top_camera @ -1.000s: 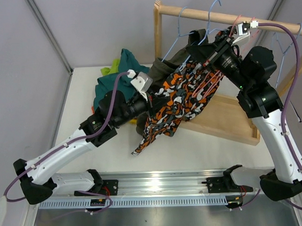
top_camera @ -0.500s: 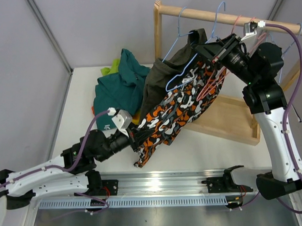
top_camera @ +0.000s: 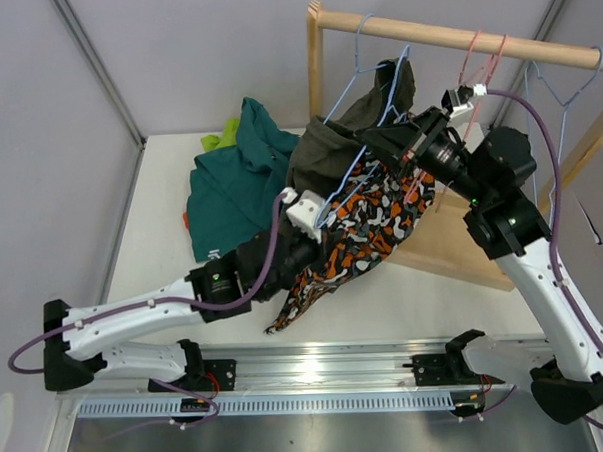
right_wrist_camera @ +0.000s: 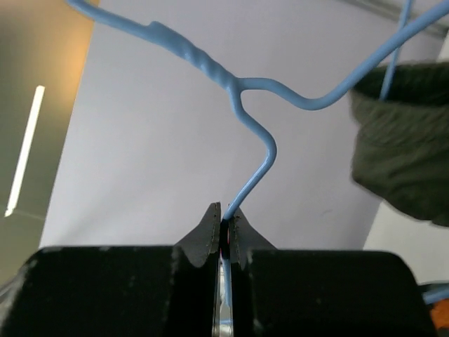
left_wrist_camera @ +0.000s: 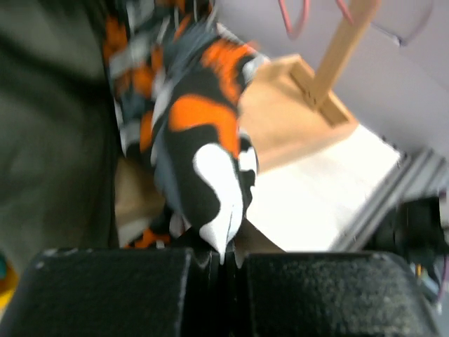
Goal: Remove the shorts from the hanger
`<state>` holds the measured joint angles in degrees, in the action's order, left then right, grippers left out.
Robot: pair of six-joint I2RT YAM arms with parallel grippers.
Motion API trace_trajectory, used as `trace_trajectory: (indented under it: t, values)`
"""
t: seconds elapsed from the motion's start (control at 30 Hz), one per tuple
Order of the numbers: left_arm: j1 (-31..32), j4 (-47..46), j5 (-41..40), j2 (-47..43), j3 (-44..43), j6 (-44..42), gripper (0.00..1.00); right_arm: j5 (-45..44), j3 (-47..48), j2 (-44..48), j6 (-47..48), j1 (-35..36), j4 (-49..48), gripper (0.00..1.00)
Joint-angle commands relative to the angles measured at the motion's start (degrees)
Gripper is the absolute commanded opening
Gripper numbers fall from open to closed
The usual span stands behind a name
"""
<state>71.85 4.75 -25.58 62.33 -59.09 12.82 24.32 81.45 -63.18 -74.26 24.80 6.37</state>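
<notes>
Top view: the camouflage shorts (top_camera: 376,218) hang between both arms under the wooden rail (top_camera: 423,28), and the teal shorts (top_camera: 230,184) lie heaped on the desk (top_camera: 168,257).

Left wrist view: the left end effector (left_wrist_camera: 223,256) is pressed together, pinching camouflage fabric.

Right wrist view: the right end effector (right_wrist_camera: 224,228) pinches the blue hanger (right_wrist_camera: 261,137).

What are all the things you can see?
camouflage shorts: one, orange-black-white, hanging between the arms
olive-grey shorts: one, olive-grey, hanging behind those
teal shorts: one, dark teal, heaped on the table
green shorts: one, lime, behind the teal heap
blue hanger: one, blue, in right claw
other hangers: several, blue and pink, on the rack's rail
wooden rack: one, pale wood, back right
table: one, white, underneath
left claw: one, black, shut on camouflage shorts
right claw: one, black, shut on blue hanger
</notes>
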Motion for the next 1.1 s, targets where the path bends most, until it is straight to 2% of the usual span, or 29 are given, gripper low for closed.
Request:
trace_trajectory:
  t: [0.0,0.13,0.2,0.4,0.57,0.7,0.87,1.07]
  values:
    - [-1.79,-4.14,-4.48,4.72,-9.53,-2.62,0.0,-2.77,-0.59,4.9,-6.42,2.79,-8.22,0.0]
    - [-4.35,0.59,-3.59,13.41,-15.26,-1.05,0.0,-4.97,3.26,5.09,-4.76,3.24,-6.03,0.0]
    - [-4.27,1.48,-3.25,13.88,-15.01,-0.34,0.0,-6.21,8.53,3.95,-0.48,3.24,-1.11,0.0]
    - [-2.17,2.8,-3.77,3.08,-4.56,5.81,0.0,-5.16,17.68,-4.22,4.47,0.52,1.54,0.0]
    - [3.81,11.39,-12.01,-8.33,-0.15,6.25,0.0,-2.09,18.57,-10.55,3.33,-5.01,-1.79,0.0]
    - [5.14,17.13,-14.05,-14.84,2.13,9.23,0.0,-2.08,17.43,-12.41,2.19,-7.83,-4.08,0.0]
    - [5.31,19.15,-14.85,-19.43,5.21,11.0,0.0,-3.57,15.68,-13.29,2.62,-8.97,-4.79,0.0]
    - [5.4,20.38,-15.02,-19.52,4.34,11.61,0.0,-5.5,11.9,-10.83,3.15,-9.24,-2.95,0.0]
